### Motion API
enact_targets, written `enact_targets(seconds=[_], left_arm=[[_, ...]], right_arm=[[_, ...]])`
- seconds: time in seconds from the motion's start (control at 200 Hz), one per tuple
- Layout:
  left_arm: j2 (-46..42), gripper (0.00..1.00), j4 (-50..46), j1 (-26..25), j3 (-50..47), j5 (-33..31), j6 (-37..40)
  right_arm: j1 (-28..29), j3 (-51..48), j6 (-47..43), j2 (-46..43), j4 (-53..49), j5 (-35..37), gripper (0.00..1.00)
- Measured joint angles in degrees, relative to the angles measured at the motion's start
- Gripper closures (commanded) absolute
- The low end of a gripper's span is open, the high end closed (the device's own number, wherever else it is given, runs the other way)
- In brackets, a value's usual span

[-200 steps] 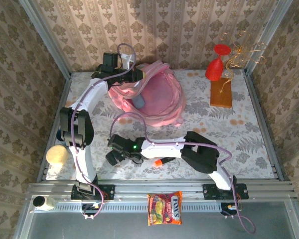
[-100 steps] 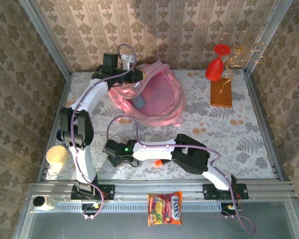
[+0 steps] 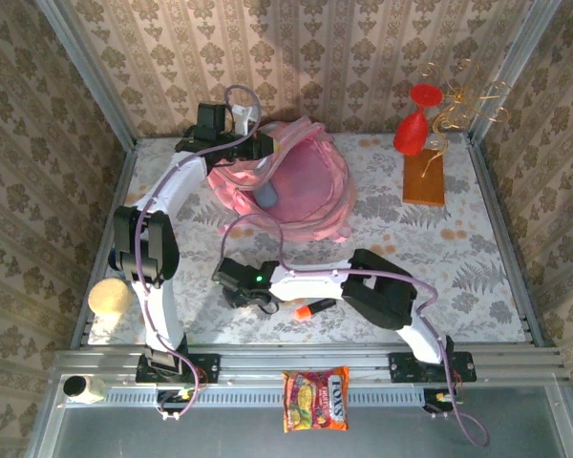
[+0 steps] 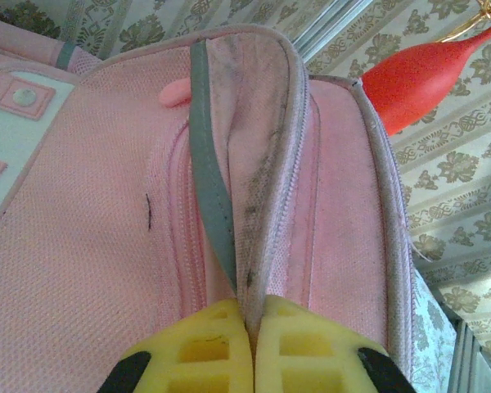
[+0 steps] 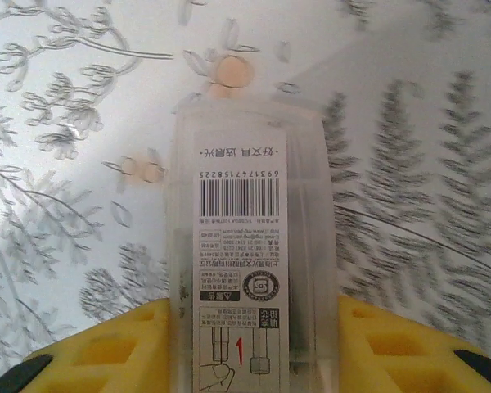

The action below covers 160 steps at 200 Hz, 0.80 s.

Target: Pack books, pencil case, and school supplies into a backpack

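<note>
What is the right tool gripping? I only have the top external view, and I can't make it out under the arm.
Observer: In the right wrist view, a clear flat plastic case with a barcode label is gripped between the right tool's yellow fingers.
Operator: Is the left tool on the bag?
Observer: Yes. In the left wrist view, the left tool is shut on the zip-edged rim of the pink fabric backpack.
Operator: Which way does the case point?
Observer: Its long axis runs straight out from the tool, over the leaf-printed tablecloth.
</note>
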Motion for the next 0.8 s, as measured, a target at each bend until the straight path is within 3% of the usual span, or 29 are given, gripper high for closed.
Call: enact_targets(seconds=[0.255, 0.415, 0.605, 0.8], left_arm=[[0.0, 1.0, 0.2, 0.0, 0.0, 0.0, 0.0], [0.0, 1.0, 0.4, 0.0, -0.2, 0.0, -0.1], [0.0, 1.0, 1.7, 0.0, -0.3, 0.4, -1.4], [0.0, 1.0, 2.7, 0.1, -0.3, 0.6, -3.4]], right_arm=[[-13.7, -11.7, 2.6, -17.7, 10.2, -6.4, 0.68], [-25.2, -14.1, 7.0, -21.2, 16.6, -9.5, 0.65], [-35.9, -10.0, 14.8, -14.4, 21.3, -10.0, 0.65], [-37.8, 8.6, 18.9, 2.1, 21.8, -10.1, 0.56]])
